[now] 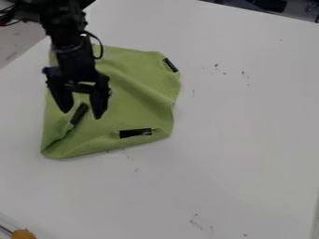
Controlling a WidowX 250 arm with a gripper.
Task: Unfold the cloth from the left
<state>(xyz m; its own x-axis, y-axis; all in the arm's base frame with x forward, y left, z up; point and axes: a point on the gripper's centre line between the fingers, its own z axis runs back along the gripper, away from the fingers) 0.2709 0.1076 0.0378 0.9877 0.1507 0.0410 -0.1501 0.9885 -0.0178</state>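
At the lower left, a small orange thing [24, 234] is seen. The green cloth [134, 88] is laid on the white table [243, 126], creased and left of the view's middle. Over its left part the gripper [81, 114] is held, with the fingers spread apart; a dark strip [79, 115] is seen between them. Whether the cloth is touched cannot be told.

The cloth [134, 95] is green with black strips [135, 133], the tabletop [237, 121] white with dark scuffs [217, 66], the fingers [100, 100] black.
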